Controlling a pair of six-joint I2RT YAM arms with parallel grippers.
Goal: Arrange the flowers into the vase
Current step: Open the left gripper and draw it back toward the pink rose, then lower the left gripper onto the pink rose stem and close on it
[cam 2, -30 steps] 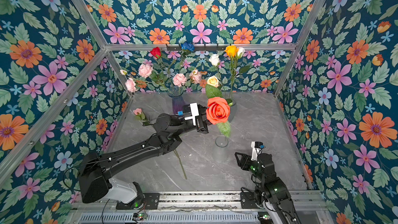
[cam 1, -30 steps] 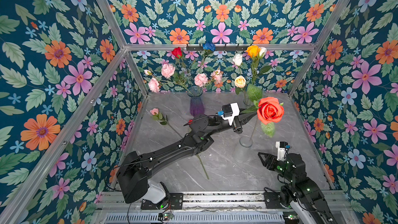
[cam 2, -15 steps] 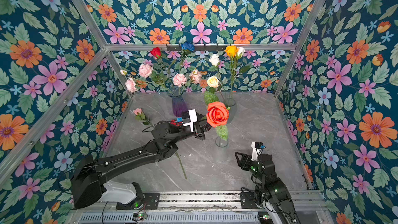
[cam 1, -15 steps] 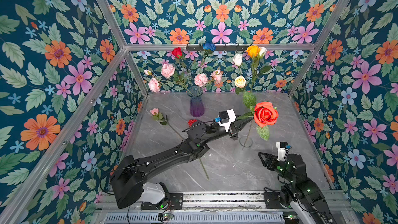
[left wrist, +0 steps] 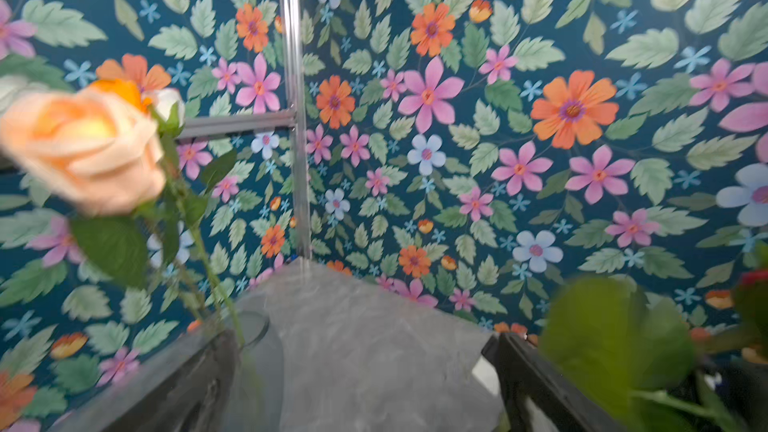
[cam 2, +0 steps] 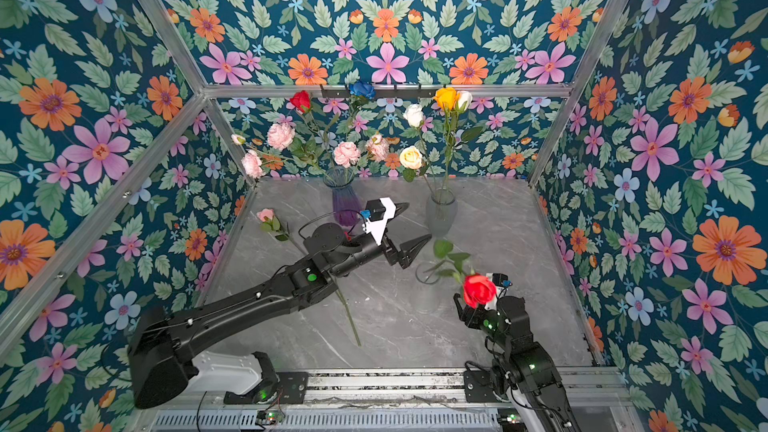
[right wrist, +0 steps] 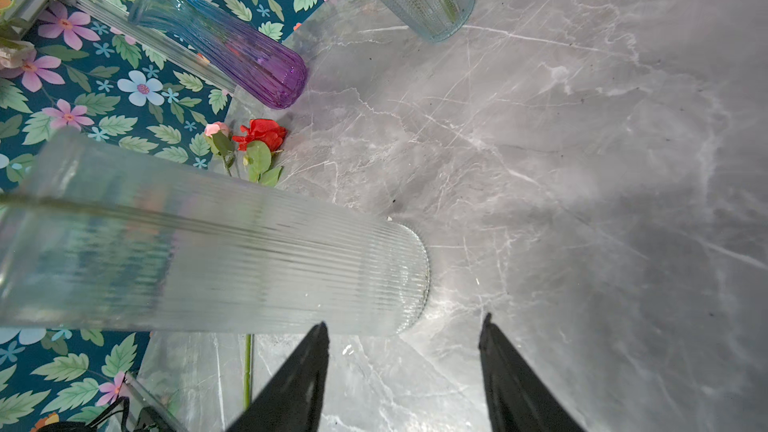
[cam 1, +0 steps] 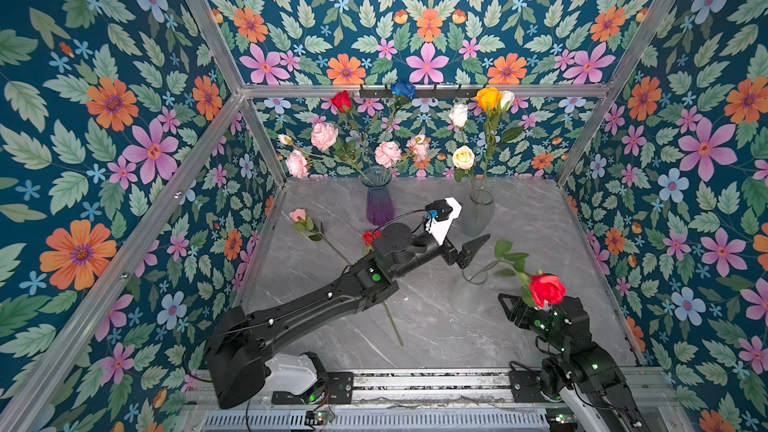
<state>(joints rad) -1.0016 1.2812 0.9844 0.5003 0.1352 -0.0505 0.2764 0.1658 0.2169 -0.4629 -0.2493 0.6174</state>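
A robot lab test cell: aluminium frame posts (cam 1: 204, 22) hold floral wallpaper panels (cam 1: 104, 151) around a marble-look tabletop (cam 1: 540, 234), and two black robot arms (cam 1: 316, 305) are mounted on a slotted rail (cam 1: 415, 380) at bottom centre.

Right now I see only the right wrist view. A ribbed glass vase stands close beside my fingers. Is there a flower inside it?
Observer: Yes. A red rose has its stem in the mouth of the vase and leans toward your arm.
Operator: Where is the bloom? I cannot find it.
Observer: In both top views it overlaps the right gripper and seems to hang just above it.
Operator: Does the left gripper hold the stem?
Observer: No. The left gripper is open and holds nothing.
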